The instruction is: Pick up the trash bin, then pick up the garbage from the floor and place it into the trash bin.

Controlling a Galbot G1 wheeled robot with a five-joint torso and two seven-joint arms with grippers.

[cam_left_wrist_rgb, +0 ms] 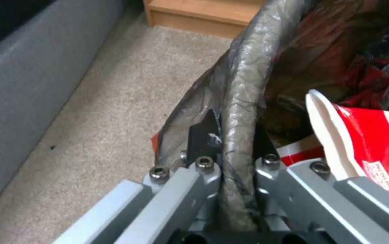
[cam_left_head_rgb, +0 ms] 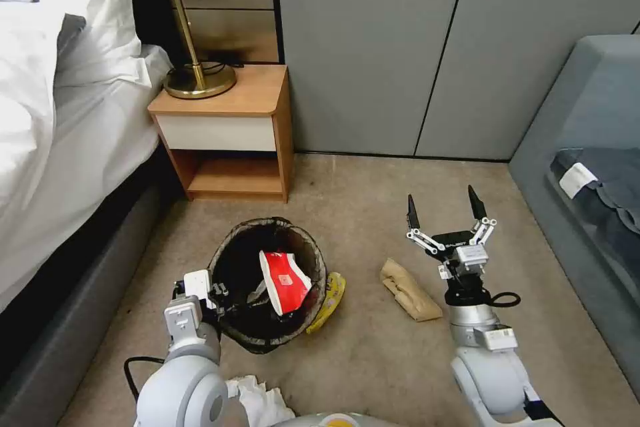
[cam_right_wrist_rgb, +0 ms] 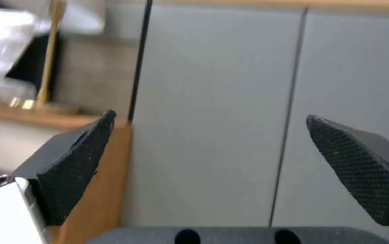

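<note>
Bin-holding left gripper [cam_left_wrist_rgb: 230,152] is pinching the trash bin [cam_left_head_rgb: 235,260] rim while the right gripper [cam_left_head_rgb: 445,213], spread wide, is hanging just beyond the brown paper bag [cam_left_head_rgb: 409,289], probably needing to drop onto it.

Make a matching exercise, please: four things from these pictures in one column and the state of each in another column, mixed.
1. left claw
2. right claw
3. red-and-white cup
4. brown paper bag

a. lying on the carpet
b. open, holding nothing
c. inside the trash bin
d. shut on the bin's rim

Pairs: 1-d, 2-b, 3-c, 4-a
</note>
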